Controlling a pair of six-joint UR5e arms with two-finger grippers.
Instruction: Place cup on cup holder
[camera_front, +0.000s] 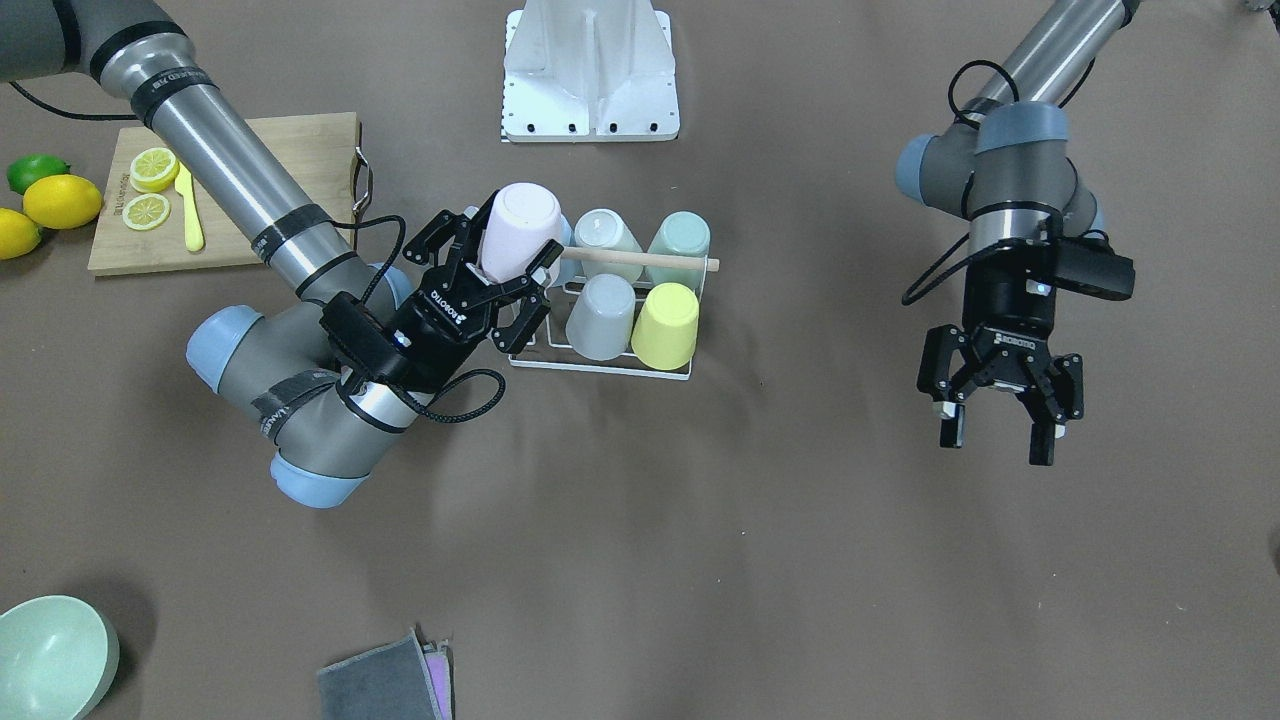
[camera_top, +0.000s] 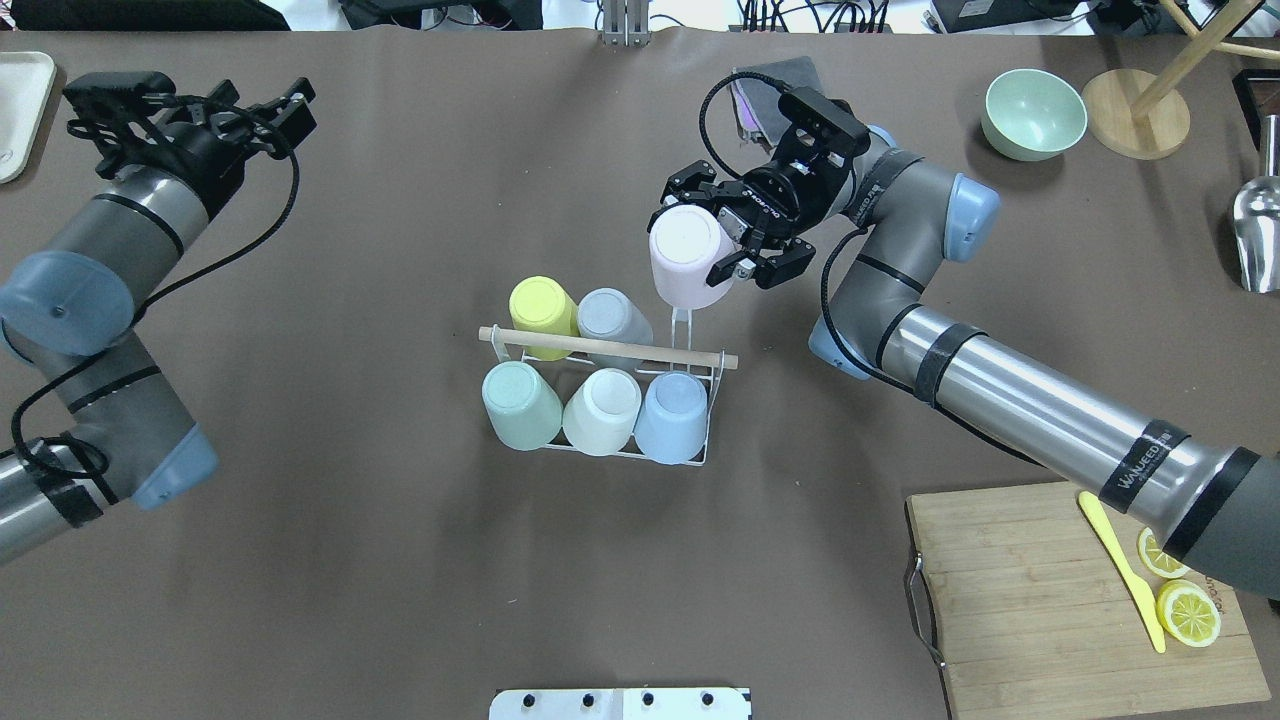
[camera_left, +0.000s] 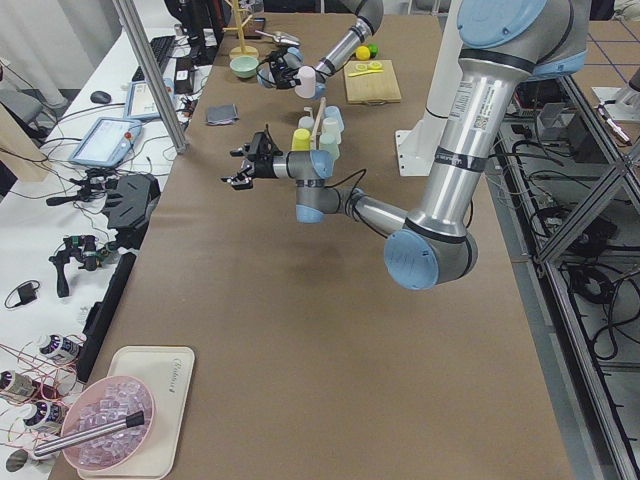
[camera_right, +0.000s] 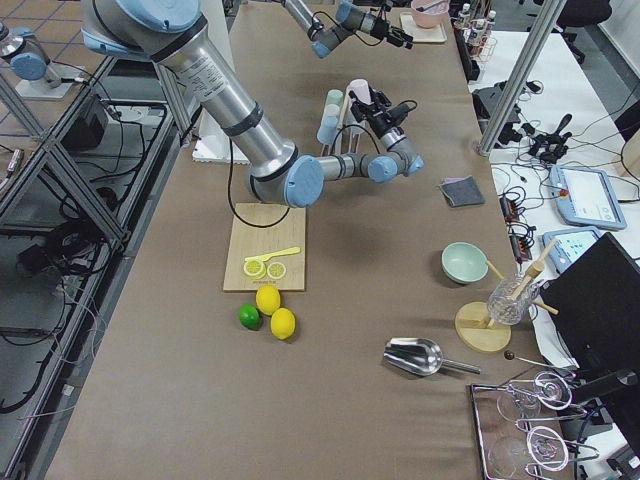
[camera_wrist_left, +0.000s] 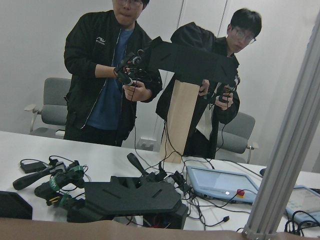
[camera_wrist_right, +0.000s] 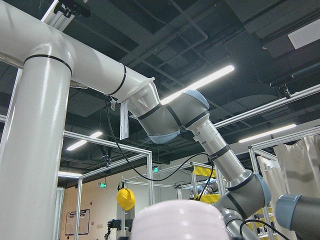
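Observation:
The cup holder, a white wire rack with a wooden rod handle, stands mid-table and also shows in the overhead view. Several cups sit upside down on its pegs: yellow, grey, cream, green and blue. My right gripper is shut on a pink cup, held upside down and tilted over the free corner peg. The cup's base fills the bottom of the right wrist view. My left gripper hangs open and empty, far from the rack.
A wooden cutting board with lemon slices and a yellow knife lies behind my right arm, with lemons and a lime beside it. A green bowl, folded cloths and the white robot base sit around the edges.

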